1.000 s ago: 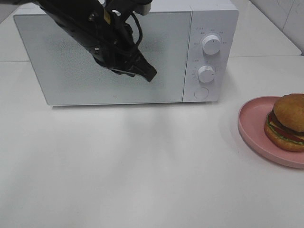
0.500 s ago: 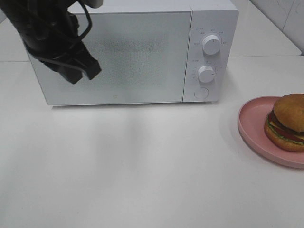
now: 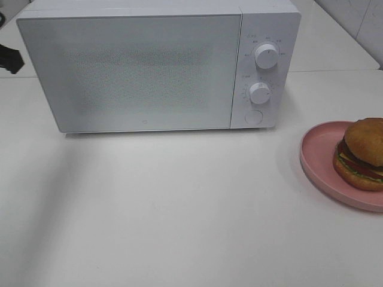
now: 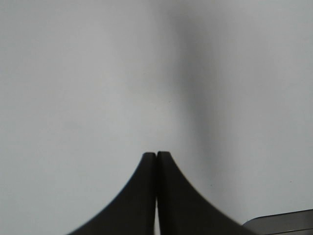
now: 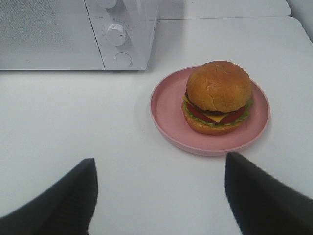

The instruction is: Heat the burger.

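Burger (image 5: 218, 95) sits on the pink plate (image 5: 166, 105), out ahead of the right gripper (image 5: 161, 196) and well clear of it. That gripper's two fingers (image 5: 68, 196) are spread wide with nothing between them. Left gripper (image 4: 156, 155) has its tips pressed together, empty, over bare white table (image 4: 73, 73). A dark bit at the overhead view's left edge is probably that arm. Microwave (image 3: 143, 66) door is closed.

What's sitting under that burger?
A pink plate lies under the burger, with its rim showing all round. The patch of plate directly beneath the bun is covered, so nothing there can be seen.
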Controlling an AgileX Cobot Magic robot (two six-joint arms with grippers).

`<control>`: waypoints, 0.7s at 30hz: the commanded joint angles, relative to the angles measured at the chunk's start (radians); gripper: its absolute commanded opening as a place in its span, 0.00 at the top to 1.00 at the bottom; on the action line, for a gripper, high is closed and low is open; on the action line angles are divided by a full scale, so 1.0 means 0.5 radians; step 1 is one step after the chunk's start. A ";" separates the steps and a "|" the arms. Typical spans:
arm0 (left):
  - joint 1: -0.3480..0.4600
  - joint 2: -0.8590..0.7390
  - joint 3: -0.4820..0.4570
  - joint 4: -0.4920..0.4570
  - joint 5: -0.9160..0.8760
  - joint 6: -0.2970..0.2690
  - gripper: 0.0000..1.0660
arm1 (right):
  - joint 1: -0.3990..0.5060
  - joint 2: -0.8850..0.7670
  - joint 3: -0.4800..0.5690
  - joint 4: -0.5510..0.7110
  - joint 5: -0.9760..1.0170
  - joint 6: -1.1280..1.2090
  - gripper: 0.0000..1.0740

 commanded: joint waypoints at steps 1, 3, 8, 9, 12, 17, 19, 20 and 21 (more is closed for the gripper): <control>0.112 -0.148 0.122 0.046 0.128 -0.056 1.00 | -0.016 -0.050 0.002 0.014 -0.018 -0.022 0.36; 0.164 -0.252 0.206 0.080 0.128 -0.080 1.00 | -0.016 -0.050 0.002 0.014 -0.018 -0.022 0.36; 0.210 -0.532 0.366 0.138 0.044 -0.186 1.00 | -0.016 -0.050 0.002 0.014 -0.018 -0.022 0.36; 0.210 -0.684 0.444 0.150 -0.028 -0.248 1.00 | -0.016 -0.050 0.002 0.014 -0.018 -0.022 0.36; 0.210 -0.946 0.582 0.146 -0.108 -0.288 1.00 | -0.016 -0.050 0.002 0.014 -0.018 -0.022 0.36; 0.210 -1.340 0.788 0.146 -0.112 -0.250 1.00 | -0.016 -0.050 0.002 0.014 -0.018 -0.022 0.36; 0.210 -1.514 0.880 0.146 -0.112 -0.226 1.00 | -0.016 -0.050 0.002 0.014 -0.018 -0.022 0.36; 0.210 -1.600 0.924 0.144 -0.114 -0.226 1.00 | -0.016 -0.050 0.002 0.014 -0.018 -0.022 0.36; 0.210 -1.600 0.924 0.144 -0.114 -0.226 1.00 | -0.016 -0.050 0.002 0.014 -0.018 -0.022 0.36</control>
